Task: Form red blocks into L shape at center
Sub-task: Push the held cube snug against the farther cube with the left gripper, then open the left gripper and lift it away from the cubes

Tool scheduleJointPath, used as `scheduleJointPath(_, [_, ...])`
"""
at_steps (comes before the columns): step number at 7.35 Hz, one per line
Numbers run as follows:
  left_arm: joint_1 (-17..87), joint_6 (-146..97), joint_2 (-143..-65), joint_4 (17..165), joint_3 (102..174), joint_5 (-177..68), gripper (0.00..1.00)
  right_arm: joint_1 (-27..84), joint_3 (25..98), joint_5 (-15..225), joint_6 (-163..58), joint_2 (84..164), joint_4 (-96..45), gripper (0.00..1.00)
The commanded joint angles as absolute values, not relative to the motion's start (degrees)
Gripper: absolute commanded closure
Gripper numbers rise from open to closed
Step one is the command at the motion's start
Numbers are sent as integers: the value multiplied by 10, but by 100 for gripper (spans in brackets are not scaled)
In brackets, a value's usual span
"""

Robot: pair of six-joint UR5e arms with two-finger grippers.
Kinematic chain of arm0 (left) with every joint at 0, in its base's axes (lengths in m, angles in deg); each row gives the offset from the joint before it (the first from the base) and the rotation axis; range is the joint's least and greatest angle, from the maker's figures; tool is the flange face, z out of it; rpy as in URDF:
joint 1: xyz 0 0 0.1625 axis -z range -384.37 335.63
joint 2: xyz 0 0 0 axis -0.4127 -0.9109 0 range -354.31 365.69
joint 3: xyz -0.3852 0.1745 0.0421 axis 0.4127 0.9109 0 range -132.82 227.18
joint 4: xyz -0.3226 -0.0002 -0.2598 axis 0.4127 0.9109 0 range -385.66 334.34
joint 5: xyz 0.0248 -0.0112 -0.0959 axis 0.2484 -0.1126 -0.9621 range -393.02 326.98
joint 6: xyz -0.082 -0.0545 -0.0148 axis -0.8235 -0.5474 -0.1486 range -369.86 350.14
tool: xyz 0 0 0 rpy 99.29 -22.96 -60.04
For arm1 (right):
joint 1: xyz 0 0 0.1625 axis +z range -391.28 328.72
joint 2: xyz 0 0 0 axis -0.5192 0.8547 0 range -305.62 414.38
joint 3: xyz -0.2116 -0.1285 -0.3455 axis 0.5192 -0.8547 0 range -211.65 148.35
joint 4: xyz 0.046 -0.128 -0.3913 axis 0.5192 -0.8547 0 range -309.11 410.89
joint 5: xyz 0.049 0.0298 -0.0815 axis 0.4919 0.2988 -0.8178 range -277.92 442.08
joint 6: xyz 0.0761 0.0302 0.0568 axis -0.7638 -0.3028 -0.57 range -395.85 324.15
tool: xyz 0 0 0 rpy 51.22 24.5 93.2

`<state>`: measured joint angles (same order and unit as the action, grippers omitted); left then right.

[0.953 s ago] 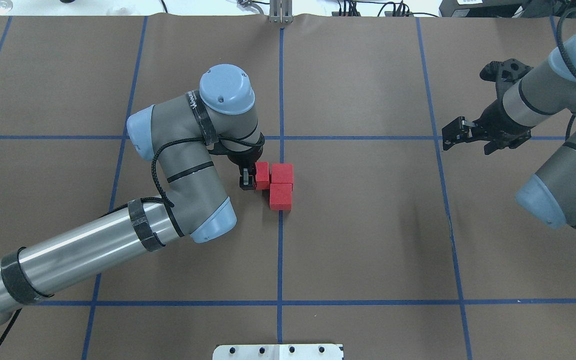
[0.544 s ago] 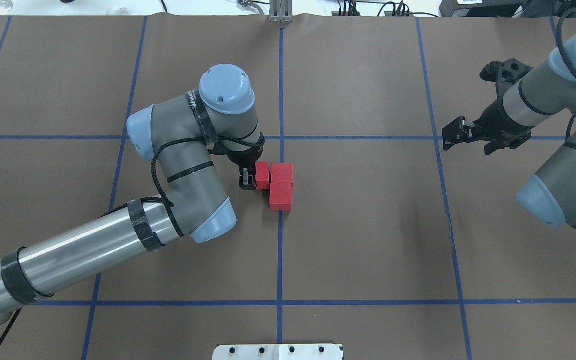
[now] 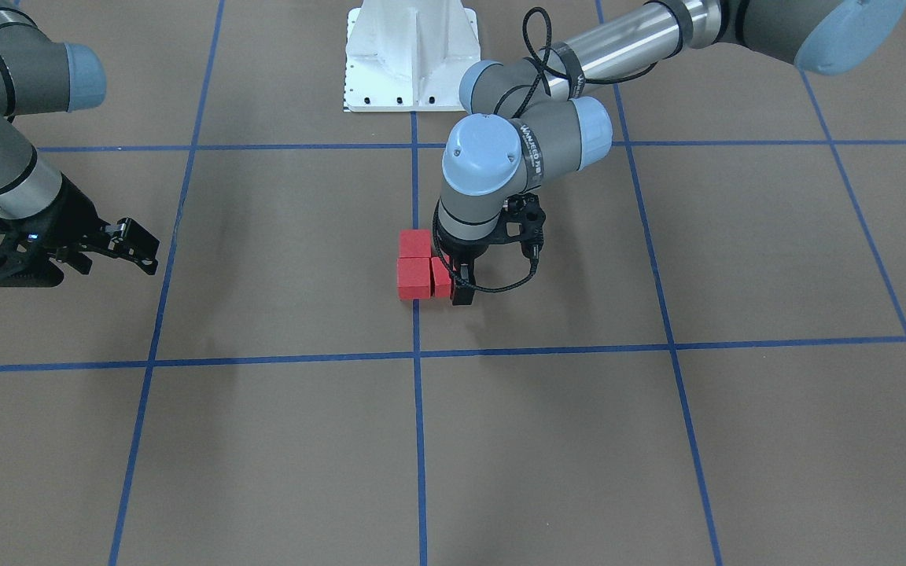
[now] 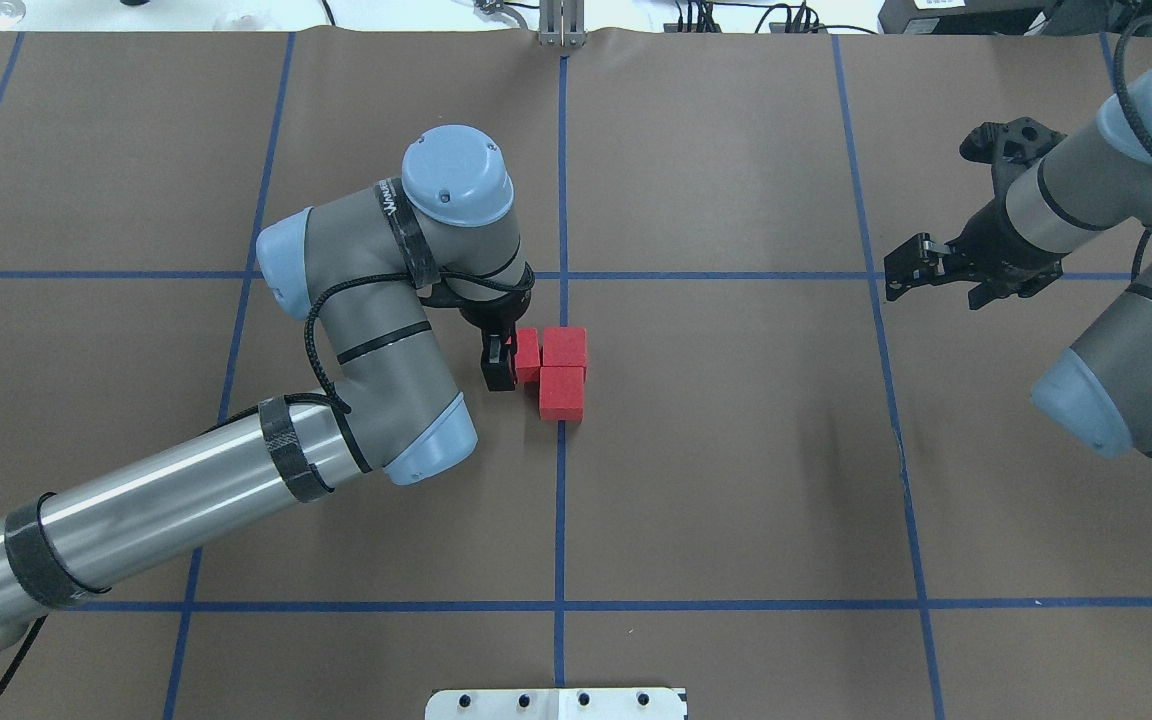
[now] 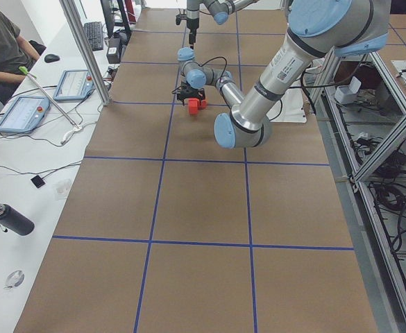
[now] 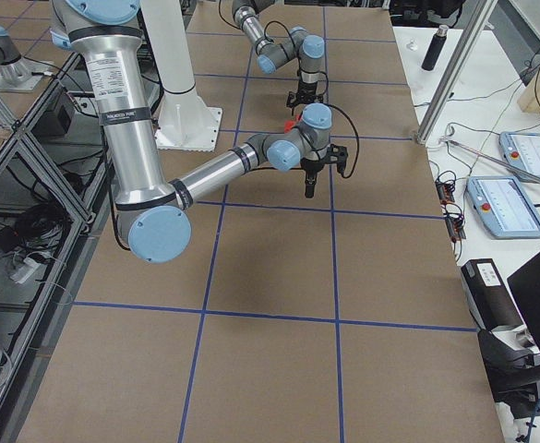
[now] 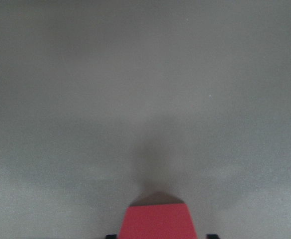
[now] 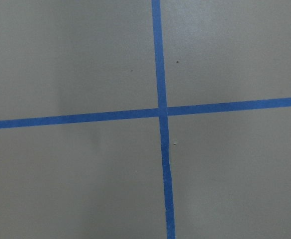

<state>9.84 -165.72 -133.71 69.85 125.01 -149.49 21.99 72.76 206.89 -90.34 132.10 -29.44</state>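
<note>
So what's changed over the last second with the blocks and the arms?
The left gripper opened and let go of the third red block, which now sits beside the other two red blocks. Those two have not moved, and the right gripper stayed open off to the side.

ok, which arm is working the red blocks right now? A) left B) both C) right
A: the left gripper is down at the red blocks; the right gripper hangs far off to the side, its wrist view showing only table and tape.
</note>
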Motion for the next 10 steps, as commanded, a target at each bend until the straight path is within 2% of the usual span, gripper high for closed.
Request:
scheduleJointPath(1, [107,-1649,-1337,697,1260,-1501,0,220,729,2069,-903,1320,-294,1])
scheduleJointPath(3, [112,-1589,-1315,691,1292,-1502,0,220,729,2069,-904,1320,-294,1])
scheduleJointPath(10, [101,-1590,-1283,690,1294,-1503,0,220,729,2069,-904,1318,-294,1])
